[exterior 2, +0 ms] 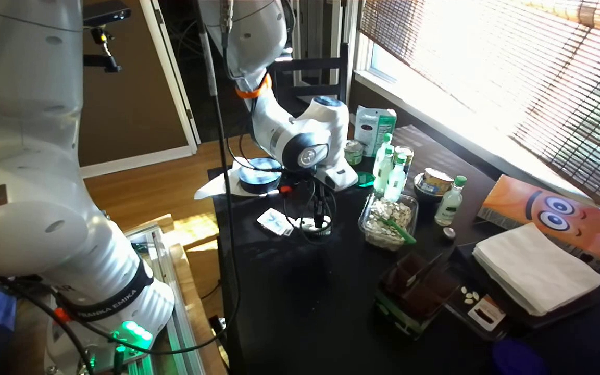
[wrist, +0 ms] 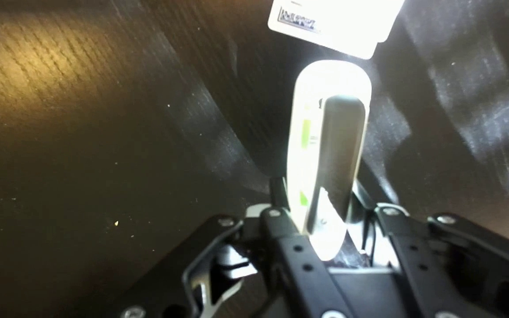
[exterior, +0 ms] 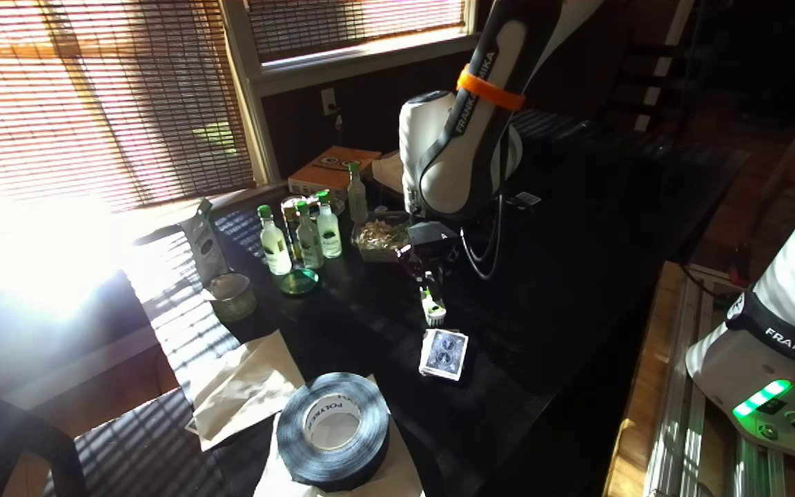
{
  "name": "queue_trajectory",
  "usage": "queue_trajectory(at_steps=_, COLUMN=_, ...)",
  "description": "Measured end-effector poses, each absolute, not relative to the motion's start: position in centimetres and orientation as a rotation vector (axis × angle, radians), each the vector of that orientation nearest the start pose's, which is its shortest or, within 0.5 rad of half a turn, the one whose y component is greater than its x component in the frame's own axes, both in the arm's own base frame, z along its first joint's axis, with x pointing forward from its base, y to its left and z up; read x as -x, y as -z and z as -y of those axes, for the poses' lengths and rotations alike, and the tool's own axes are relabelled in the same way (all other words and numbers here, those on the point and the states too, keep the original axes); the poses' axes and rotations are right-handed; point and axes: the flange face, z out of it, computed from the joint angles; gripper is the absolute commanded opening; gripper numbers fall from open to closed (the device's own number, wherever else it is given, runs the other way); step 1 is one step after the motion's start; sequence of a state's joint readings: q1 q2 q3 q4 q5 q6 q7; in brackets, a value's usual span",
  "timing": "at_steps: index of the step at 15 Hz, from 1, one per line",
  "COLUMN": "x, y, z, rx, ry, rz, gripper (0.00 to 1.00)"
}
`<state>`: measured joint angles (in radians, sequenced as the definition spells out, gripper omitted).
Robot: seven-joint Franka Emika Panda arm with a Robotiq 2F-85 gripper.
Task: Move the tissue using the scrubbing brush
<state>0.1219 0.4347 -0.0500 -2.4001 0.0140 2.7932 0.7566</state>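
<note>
The tissue (exterior: 242, 393), a pale off-white, creased sheet, lies flat on the dark table beside a large tape roll in an exterior view. The scrubbing brush (wrist: 305, 145), small and white with green marks and a dark grey top, rests on the table; it also shows in both exterior views (exterior: 432, 307) (exterior 2: 314, 225). My gripper (wrist: 320, 194) points down around the brush's near end. Its fingers are on both sides of the brush, closing on it. The gripper also shows in an exterior view (exterior 2: 321, 211). The bristles are hidden in the wrist view.
A deck of cards (exterior: 444, 354) lies just past the brush. The tape roll (exterior: 333, 429) sits on another pale sheet (exterior 2: 211, 188). Green-capped bottles (exterior: 308, 238), a clear tub (exterior 2: 387, 221), a napkin stack (exterior 2: 537, 268) and an orange box (exterior 2: 550, 219) stand along the window side.
</note>
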Motion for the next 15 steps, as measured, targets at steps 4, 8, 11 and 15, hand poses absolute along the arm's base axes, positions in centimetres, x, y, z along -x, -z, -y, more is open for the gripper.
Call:
queue_trajectory(at_steps=4, x=-48.8, y=-13.6, z=-3.4, rx=2.99, ry=-0.036, rz=-1.054, gripper=0.06)
queue_trajectory(at_steps=8, x=-49.5, y=-15.4, z=-5.0, rx=3.015, ry=0.022, rz=-0.945, gripper=0.06)
queue_trajectory(at_steps=11, x=-50.9, y=-18.8, z=-8.1, rx=3.039, ry=0.122, rz=-0.728, gripper=0.06)
queue_trajectory(at_steps=15, x=-51.8, y=-21.9, z=-11.3, rx=3.049, ry=0.167, rz=-0.51, gripper=0.23)
